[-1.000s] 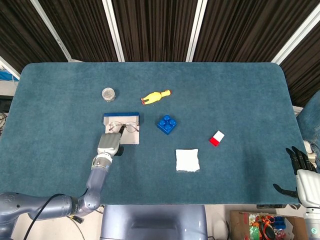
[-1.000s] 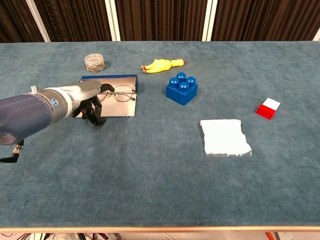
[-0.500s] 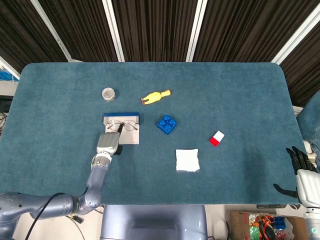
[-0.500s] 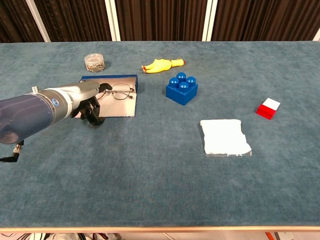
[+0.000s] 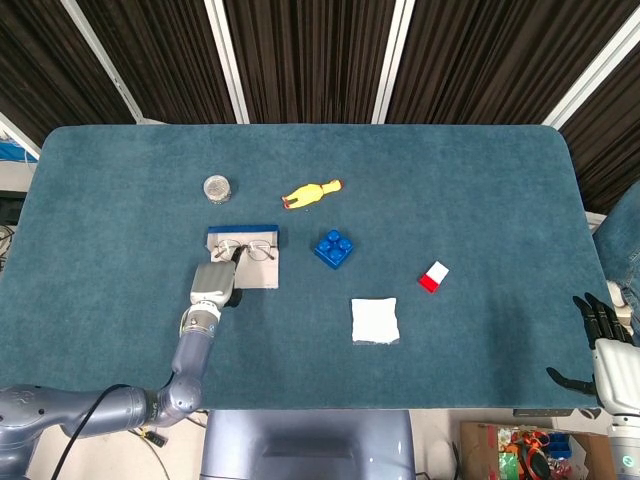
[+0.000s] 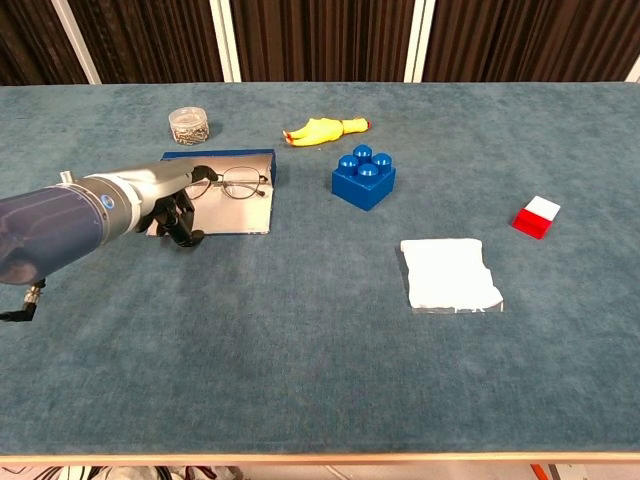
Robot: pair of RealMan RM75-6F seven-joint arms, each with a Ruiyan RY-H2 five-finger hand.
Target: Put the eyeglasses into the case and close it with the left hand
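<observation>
Eyeglasses (image 6: 232, 183) lie on the open case (image 6: 245, 214), near its blue back wall, and I see them in both views. My left hand (image 6: 172, 205) is at the left end of the case. Its fingers (image 6: 186, 222) are curled down in front of the case, and one of them reaches to the middle of the frame; whether it really pinches the frame or only touches it, I cannot tell. In the head view this hand covers the left front corner of the case, so that corner is hidden from me.

The right hand (image 5: 600, 338) shows only in the head view, off the right edge of the surface (image 6: 320, 350), well apart from everything. Its dark fingers are spread and hold nothing.

Around the case there is room. The small jar (image 6: 188, 124) stands behind it, the yellow toy (image 6: 325, 130) behind and to the right, and the blue block (image 6: 364, 176) to the right, not touching. The white cloth (image 6: 449, 273) and the red and white piece (image 6: 536, 216) are far on the right side. The front part of the surface is free.
</observation>
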